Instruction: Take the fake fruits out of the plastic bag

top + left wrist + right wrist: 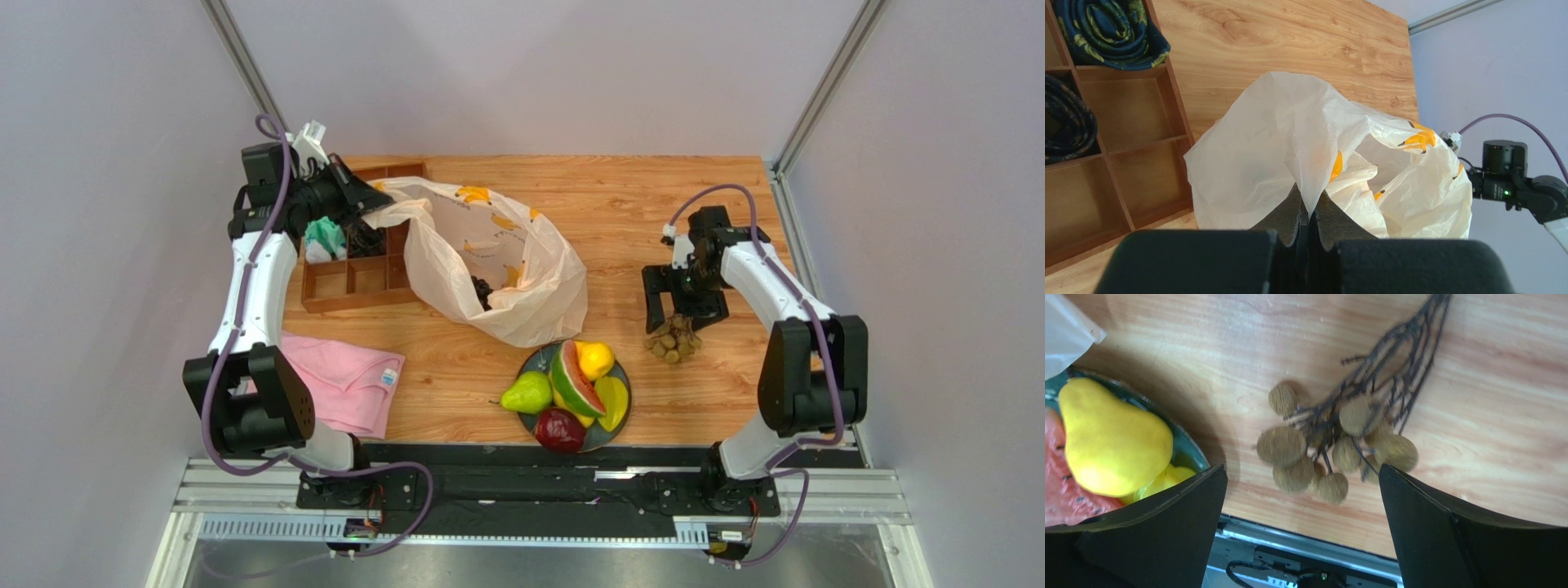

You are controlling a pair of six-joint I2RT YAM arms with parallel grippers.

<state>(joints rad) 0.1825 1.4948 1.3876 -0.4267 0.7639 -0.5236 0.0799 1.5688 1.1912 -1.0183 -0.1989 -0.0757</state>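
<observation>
Left hand pinching plastic bag | right hand gaping, empty | grape bunch 1 | plated fruits 6

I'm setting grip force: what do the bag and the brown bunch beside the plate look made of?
The bag: thin translucent cream plastic film, faintly glossy; it crinkles and light glows through. The brown bunch: matte, rough-looking tan balls on dark twiggy stems, perhaps plastic or foam; unclear which.

Top cam overhead, wrist cams close, L faces plastic bag (shared)
</observation>
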